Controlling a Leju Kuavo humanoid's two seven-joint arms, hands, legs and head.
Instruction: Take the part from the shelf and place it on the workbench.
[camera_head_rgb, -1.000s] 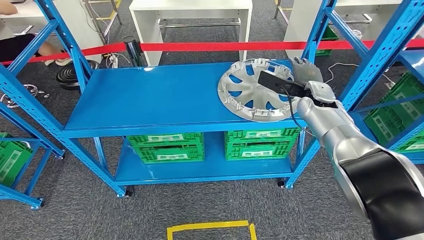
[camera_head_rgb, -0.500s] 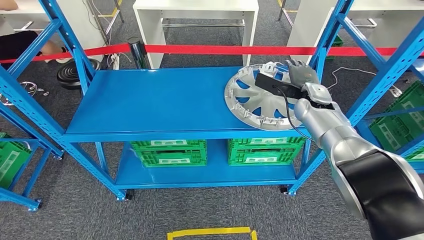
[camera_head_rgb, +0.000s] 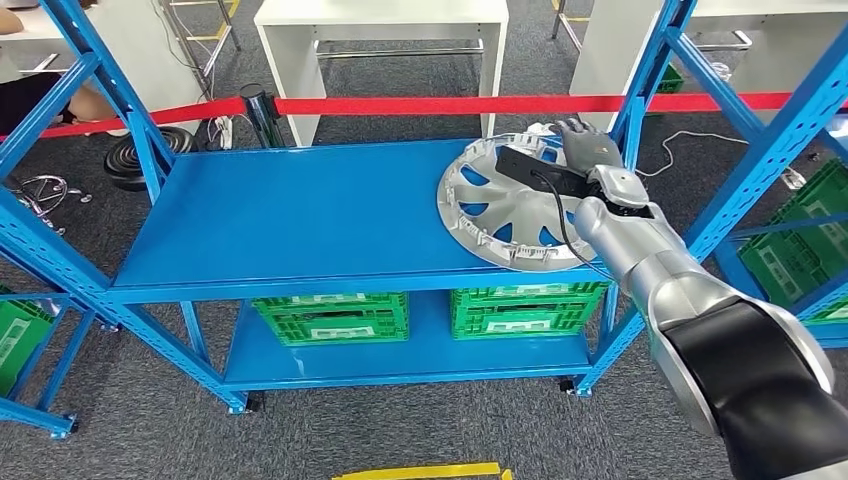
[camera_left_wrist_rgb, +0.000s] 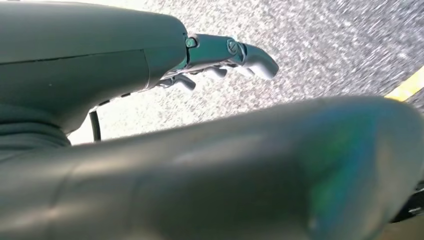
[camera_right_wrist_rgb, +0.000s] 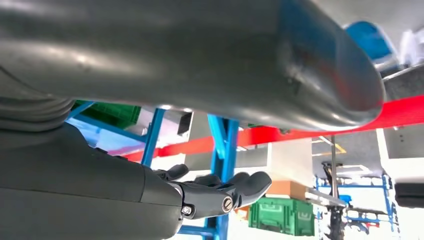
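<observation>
The part is a silver hubcap (camera_head_rgb: 500, 210) lying at the right end of the blue shelf's top board (camera_head_rgb: 300, 210), its near rim at the board's front edge. My right hand (camera_head_rgb: 590, 150) is at the hubcap's far right rim, fingers stretched out and away from me. A black wrist camera with a cable sits over the hubcap. In the right wrist view my right hand (camera_right_wrist_rgb: 210, 192) has its fingers extended with nothing between them and the thumb. My left hand (camera_left_wrist_rgb: 200, 60) hangs over grey carpet, fingers straight and holding nothing.
Green crates (camera_head_rgb: 330, 315) stand on the lower board. A blue rack upright (camera_head_rgb: 640, 90) rises just right of my hand, with more racks at both sides. Red barrier tape (camera_head_rgb: 450, 104) runs behind the shelf, white tables (camera_head_rgb: 380, 20) beyond. Yellow floor tape (camera_head_rgb: 420, 470) lies near me.
The whole picture has shifted, so the camera moved. My right hand stays at the hubcap's far right rim, now slightly more over it. The hubcap lies as before.
</observation>
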